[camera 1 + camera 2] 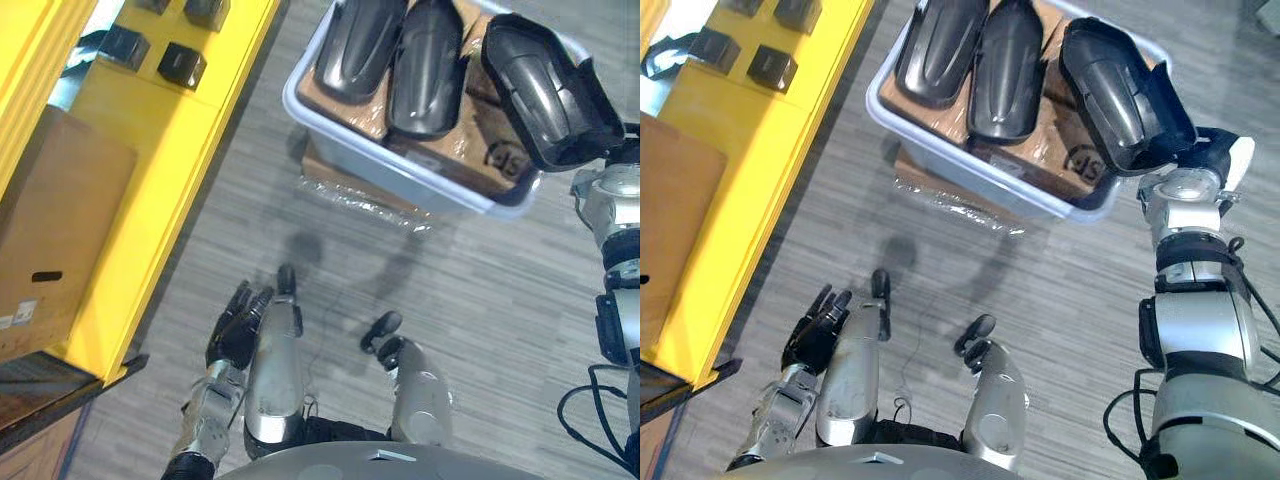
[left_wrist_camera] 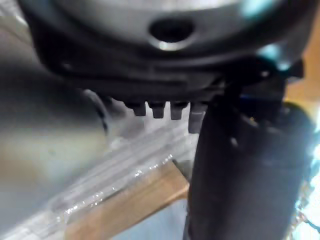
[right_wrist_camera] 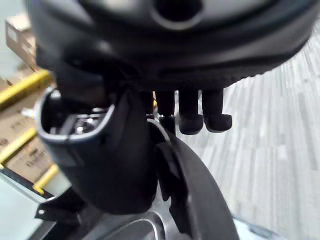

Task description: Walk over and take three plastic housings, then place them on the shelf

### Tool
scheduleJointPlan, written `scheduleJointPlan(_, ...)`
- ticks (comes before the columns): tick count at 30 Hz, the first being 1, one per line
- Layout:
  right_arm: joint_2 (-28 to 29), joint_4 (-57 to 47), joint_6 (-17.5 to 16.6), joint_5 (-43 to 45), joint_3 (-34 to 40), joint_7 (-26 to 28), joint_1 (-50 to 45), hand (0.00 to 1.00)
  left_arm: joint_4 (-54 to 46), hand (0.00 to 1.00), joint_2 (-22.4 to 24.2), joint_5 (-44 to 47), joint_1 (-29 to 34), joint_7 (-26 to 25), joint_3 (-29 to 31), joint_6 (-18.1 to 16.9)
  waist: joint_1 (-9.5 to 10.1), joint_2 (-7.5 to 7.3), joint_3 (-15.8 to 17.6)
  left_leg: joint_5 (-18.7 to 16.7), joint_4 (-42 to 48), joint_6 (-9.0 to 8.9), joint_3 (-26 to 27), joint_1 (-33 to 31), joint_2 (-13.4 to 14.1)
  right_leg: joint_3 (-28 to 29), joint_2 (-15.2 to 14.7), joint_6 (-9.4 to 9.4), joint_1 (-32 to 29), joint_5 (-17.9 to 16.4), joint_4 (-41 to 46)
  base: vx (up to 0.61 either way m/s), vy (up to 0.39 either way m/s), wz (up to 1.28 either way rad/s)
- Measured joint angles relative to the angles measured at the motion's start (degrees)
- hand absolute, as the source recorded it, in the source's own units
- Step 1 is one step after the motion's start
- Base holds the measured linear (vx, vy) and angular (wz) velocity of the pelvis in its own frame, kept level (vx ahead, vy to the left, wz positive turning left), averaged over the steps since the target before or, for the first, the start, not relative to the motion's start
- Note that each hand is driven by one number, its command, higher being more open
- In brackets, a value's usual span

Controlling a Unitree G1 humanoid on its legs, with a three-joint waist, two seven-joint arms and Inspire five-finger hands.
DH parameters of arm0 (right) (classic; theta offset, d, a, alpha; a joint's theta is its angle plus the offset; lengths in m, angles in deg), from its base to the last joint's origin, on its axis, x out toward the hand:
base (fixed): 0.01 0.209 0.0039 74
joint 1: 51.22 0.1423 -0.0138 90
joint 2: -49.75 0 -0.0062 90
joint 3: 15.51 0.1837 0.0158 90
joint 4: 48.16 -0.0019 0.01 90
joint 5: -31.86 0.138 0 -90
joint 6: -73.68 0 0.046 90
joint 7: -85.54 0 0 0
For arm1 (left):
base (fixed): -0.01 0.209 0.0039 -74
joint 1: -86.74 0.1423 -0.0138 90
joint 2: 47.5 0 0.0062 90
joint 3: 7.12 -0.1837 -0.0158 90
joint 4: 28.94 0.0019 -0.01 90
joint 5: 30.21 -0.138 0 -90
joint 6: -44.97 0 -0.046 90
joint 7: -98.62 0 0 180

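The right hand (image 3: 170,47) has its fingers (image 3: 190,117) curled over the rim of a black plastic housing (image 1: 1118,95), with the thumb on the other side of that rim, so the hand is closed on this housing. The housing is tilted with its hollow side showing, and it sits over the corner of a pale bin (image 1: 960,165) nearest those fingers; I cannot tell whether it touches the bin's rim. Just beyond the held housing, further from the fingers, two more black housings (image 1: 1008,70) (image 1: 940,50) lie side by side in the bin, rounded backs up, resting on brown cardboard (image 1: 1060,150). The bin stands on a flat cardboard box wrapped in clear film (image 1: 940,200), which lies on the grey striped floor (image 1: 450,290). The left hand (image 1: 232,330) hangs low, well apart from the bin, with its fingers straight, relaxed and holding nothing. Out past the left hand's fingers runs a yellow shelf (image 1: 150,180). It carries a large cardboard box (image 1: 50,230) and, further along, several small black boxes (image 1: 182,65).
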Motion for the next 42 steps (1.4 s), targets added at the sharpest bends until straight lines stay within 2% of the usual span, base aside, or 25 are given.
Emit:
scheduleJointPlan(2,0.0,-3.2,-1.1,-0.9,1.6,-2.0,-1.5,0.0,-3.4,1.0,-0.2,0.0,0.0,-1.4,-0.9,0.0,-0.15,-0.58,-0.6,1.3,-3.6,-0.26,1.1,3.4,-0.1,0.2,1.1,0.13,2.6,1.4,-3.1,0.05,-0.017,-0.12)
scheduleJointPlan(4,0.8,-6.6,-2.0,-2.3,3.2,-3.7,-5.2,0.0,-6.4,1.0,-0.2,-0.1,0.2,-2.5,-1.4,0.0,-0.55,-2.03,-3.5,2.3,-6.7,-0.4,1.7,4.7,-0.9,0.2,1.6,0.3,3.2,1.9,-5.1,0.07,0.006,-0.07)
scheduleJointPlan(7,6.3,-12.4,-2.7,-5.7,8.5,-7.5,-11.1,0.0,-11.4,1.0,-0.5,-2.4,0.5,-4.3,-1.6,0.5,-2.1,-4.7,-8.1,2.9,-10.3,-0.76,2.6,8.1,-1.1,0.5,2.8,0.61,6.0,3.1,-9.2,0.12,0.006,-0.09)
scheduleJointPlan(9,8.2,-15.3,-2.9,-7.0,9.6,-8.3,-13.9,0.0,-14.0,1.0,-0.3,-2.7,0.6,-5.2,-2.2,0.9,-2.63,-4.93,-9.9,2.9,-11.7,-0.81,3.3,9.8,-1.5,0.9,3.3,1.05,7.7,4.0,-11.4,0.12,0.016,-0.12)
scheduleJointPlan(13,14.0,-28.8,-3.2,-11.0,11.4,-9.3,-23.0,0.0,-21.2,1.0,1.2,-4.5,-0.3,-6.9,-2.8,3.1,-4.08,-4.26,-15.2,3.1,-15.4,-0.93,5.7,13.4,-2.4,1.9,4.0,2.0,10.8,6.7,-17.5,0.09,0.017,-0.19)
scheduleJointPlan(16,20.5,-36.3,-4.0,-14.1,11.5,-9.3,-27.8,0.0,-23.6,1.0,2.0,-3.4,-3.6,-8.5,-3.1,6.0,-5.43,-3.44,-17.1,3.3,-17.4,-1.07,7.2,16.4,-3.0,2.7,4.0,2.22,12.6,7.2,-18.8,0.06,0.024,-0.16)
scheduleJointPlan(17,23.9,-38.5,-4.9,-15.8,11.2,-9.3,-30.1,0.0,-24.0,1.0,2.6,-1.2,-5.5,-10.0,-3.9,7.9,-6.17,-3.06,-18.6,3.3,-17.7,-1.1,7.5,16.7,-3.1,2.7,3.9,2.26,12.8,7.2,-18.8,0.05,0.021,-0.23)
scheduleJointPlan(19,28.9,-39.9,-6.8,-18.3,9.4,-9.2,-32.6,0.0,-24.1,1.0,3.7,4.6,-8.6,-12.2,-6.3,10.8,-6.76,-2.51,-19.4,3.4,-19.1,-1.15,8.8,19.6,-3.7,3.8,3.8,2.29,14.1,7.2,-18.9,0.02,0.034,-0.25)
scheduleJointPlan(22,31.8,-40.7,-10.2,-20.3,5.6,-9.0,-35.2,0.0,-23.1,1.0,5.2,12.2,-11.3,-14.0,-10.0,13.5,-8.18,-1.71,-20.9,3.4,-19.5,-1.13,10.3,20.5,-4.1,5.0,3.3,2.82,14.3,8.2,-19.7,-0.01,0.037,-0.19)
scheduleJointPlan(24,32.9,-41.2,-11.6,-20.9,3.6,-8.7,-36.1,0.0,-21.5,1.0,5.3,14.4,-12.8,-14.6,-11.9,14.1,-8.31,-1.42,-21.1,3.3,-19.6,-1.1,11.4,21.2,-4.4,6.1,3.2,2.85,14.3,8.7,-20.0,-0.02,0.031,-0.3)
scheduleJointPlan(27,35.2,-41.3,-14.9,-20.9,-0.2,-6.7,-37.6,0.0,-17.6,1.0,6.4,16.8,-15.4,-15.3,-13.7,13.7,-9.42,-1.27,-21.8,3.3,-19.6,-1.07,12.5,22.2,-4.4,7.5,3.5,2.61,15.1,10.2,-22.1,-0.06,0.009,-0.25)
scheduleJointPlan(30,36.1,-41.3,-17.0,-20.6,-3.3,-5.4,-38.8,0.0,-16.3,1.0,6.9,18.5,-16.7,-15.7,-15.4,12.4,-9.59,-0.77,-22.4,3.2,-19.7,-0.85,13.2,22.3,-4.3,8.3,3.9,2.18,15.2,11.4,-23.5,-0.07,-0.005,-0.16)
scheduleJointPlan(40,39.6,-40.7,-18.8,-18.6,-12.6,-2.2,-40.3,0.0,-14.8,1.0,7.0,19.2,-18.3,-15.9,-20.5,8.5,-9.48,-0.5,-23.2,3.7,-19.7,-0.66,13.1,22.1,-4.2,8.2,4.3,1.8,15.1,12.0,-24.1,-0.02,-0.004,-0.01)
scheduleJointPlan(42,40.7,-37.9,-18.8,-18.1,-13.8,-2.1,-40.4,0.0,-14.8,1.0,7.0,20.8,-18.3,-15.8,-21.3,5.3,-9.47,-0.96,-24.6,3.9,-19.7,-0.67,13.0,21.9,-4.8,8.1,4.2,1.9,15.4,12.5,-24.9,0.04,0.022,0.04)
